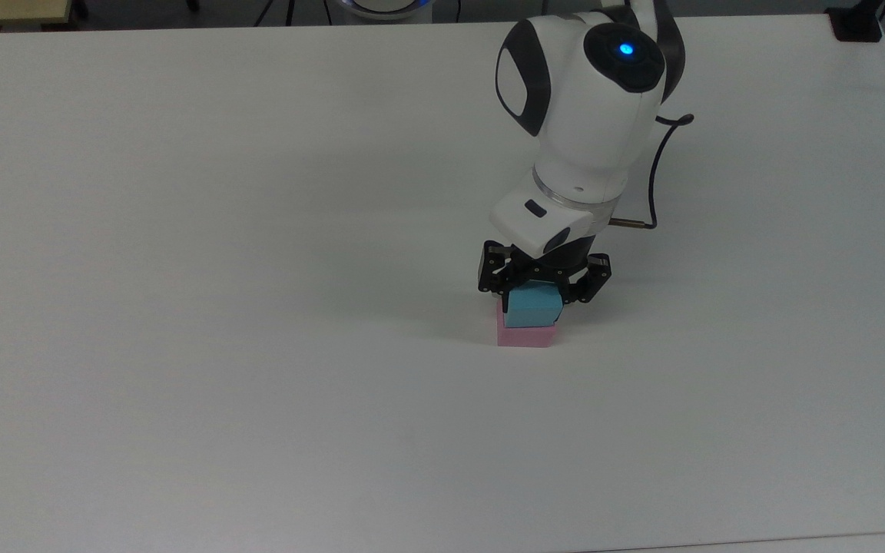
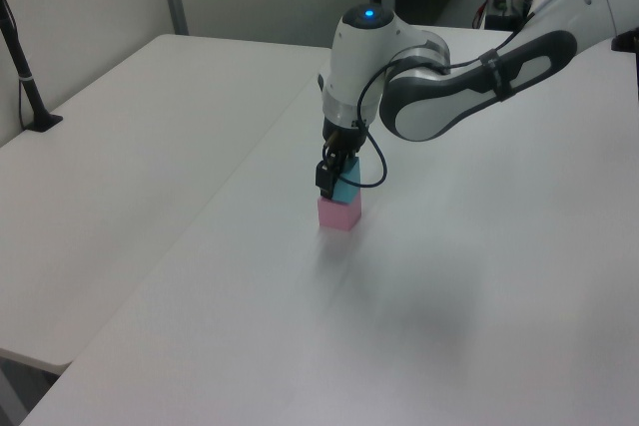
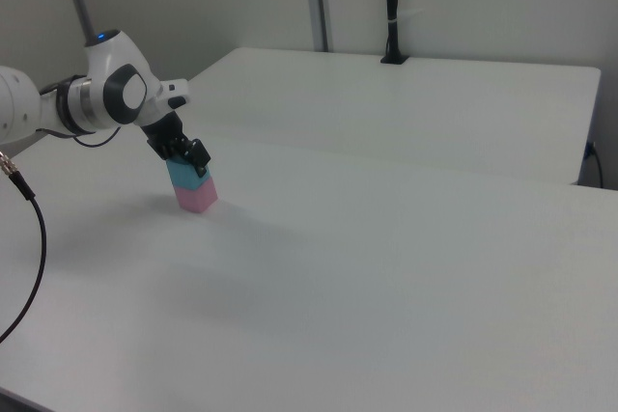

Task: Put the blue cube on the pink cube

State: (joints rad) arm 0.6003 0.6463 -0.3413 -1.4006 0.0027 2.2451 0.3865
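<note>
The sky-blue cube (image 1: 533, 307) rests on top of the pink cube (image 1: 525, 336) on the white table (image 1: 220, 269), its edges roughly in line with the pink cube's. My gripper (image 1: 536, 295) comes down from above and is shut on the blue cube, one finger on each side. The left view shows the blue cube (image 2: 346, 188) stacked on the pink cube (image 2: 338, 214), with the gripper (image 2: 335, 178) at its top. In the right view the blue cube (image 3: 184, 178), the pink cube (image 3: 198, 198) and the gripper (image 3: 182, 161) sit at the right view's left.
A black cable (image 1: 654, 169) loops off the wrist. A black clamp post (image 1: 857, 21) stands at the table's far corner, another post (image 2: 30, 87) being at the left view's left. A second table (image 3: 415, 94) adjoins along a seam.
</note>
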